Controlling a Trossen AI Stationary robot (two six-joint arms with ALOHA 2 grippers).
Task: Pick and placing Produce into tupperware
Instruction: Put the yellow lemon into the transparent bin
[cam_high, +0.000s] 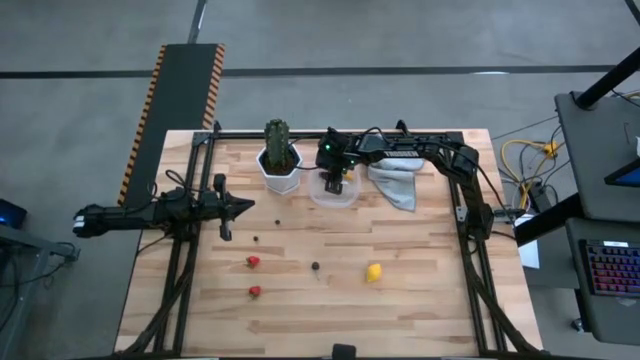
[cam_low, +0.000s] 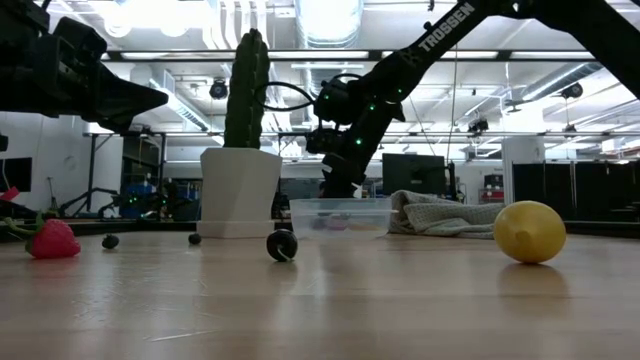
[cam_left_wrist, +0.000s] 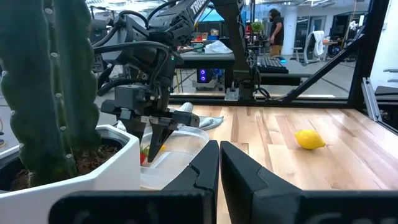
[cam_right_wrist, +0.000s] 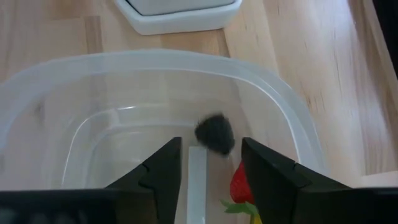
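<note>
Now the right gripper (cam_right_wrist: 208, 163) hangs over the tupperware (cam_right_wrist: 283, 134), fingers apart to drop a dark berry (cam_right_wrist: 215, 134) beside 1 strawberry (cam_right_wrist: 242, 184), while the left gripper (cam_high: 243, 207) waits shut.

Grey floor (cam_high: 400, 30) all round the wooden desk (cam_high: 400, 310); ceiling lights (cam_low: 330, 15) glare overhead, a keyboard (cam_high: 612, 268) glows right.

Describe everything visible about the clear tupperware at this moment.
The tupperware is a small, clear, translucent plastic tub, rounded-square with a raised rim and no lid. It sits upright on the wooden table, beside the white cactus pot and near a grey cloth. Inside lie a red berry and a dark round berry. The right gripper hangs over it, fingers open, pointing down into it.
</note>
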